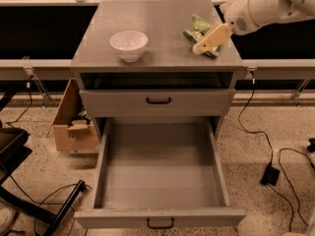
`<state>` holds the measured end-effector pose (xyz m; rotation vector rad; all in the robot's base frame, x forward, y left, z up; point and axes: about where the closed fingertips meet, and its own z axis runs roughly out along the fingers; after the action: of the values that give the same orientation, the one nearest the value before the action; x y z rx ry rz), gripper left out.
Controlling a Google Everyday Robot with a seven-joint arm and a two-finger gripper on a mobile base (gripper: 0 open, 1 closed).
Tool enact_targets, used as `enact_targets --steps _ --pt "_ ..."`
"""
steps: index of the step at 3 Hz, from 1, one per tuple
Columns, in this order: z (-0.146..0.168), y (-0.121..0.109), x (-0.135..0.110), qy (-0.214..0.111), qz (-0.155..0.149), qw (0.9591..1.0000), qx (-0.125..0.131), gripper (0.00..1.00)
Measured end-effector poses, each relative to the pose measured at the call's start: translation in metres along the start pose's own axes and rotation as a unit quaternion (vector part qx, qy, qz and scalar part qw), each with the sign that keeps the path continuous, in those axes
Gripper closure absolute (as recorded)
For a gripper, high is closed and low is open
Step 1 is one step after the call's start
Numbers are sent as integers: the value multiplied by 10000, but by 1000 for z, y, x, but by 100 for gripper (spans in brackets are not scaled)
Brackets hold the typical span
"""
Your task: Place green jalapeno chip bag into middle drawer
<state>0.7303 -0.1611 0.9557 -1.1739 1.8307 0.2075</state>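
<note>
The green jalapeno chip bag [198, 24] lies on the grey cabinet top [162, 18], at its right, partly covered by my gripper. My gripper [210, 38] reaches in from the upper right and sits over the bag's front right part, well above it. The middle drawer [160, 176] is pulled fully out below, with a bare floor and a small black handle on its low front.
A white bowl [129, 44] stands on the cabinet top left of the bag. A shut grey drawer front [156, 102] with a black handle sits above the open drawer. A cardboard box [74, 127] stands on the floor at left, cables and a power brick [269, 173] at right.
</note>
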Motion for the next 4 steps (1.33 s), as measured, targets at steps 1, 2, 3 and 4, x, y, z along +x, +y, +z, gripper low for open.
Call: enact_targets --steps 1,2,3,4 --pt "7 -6 28 229 432 9986 184 0" --pt "12 -3 32 269 536 9981 148 0" --pt "32 -10 30 98 531 9984 185 0" --pt "56 -36 19 -184 437 9984 310 0"
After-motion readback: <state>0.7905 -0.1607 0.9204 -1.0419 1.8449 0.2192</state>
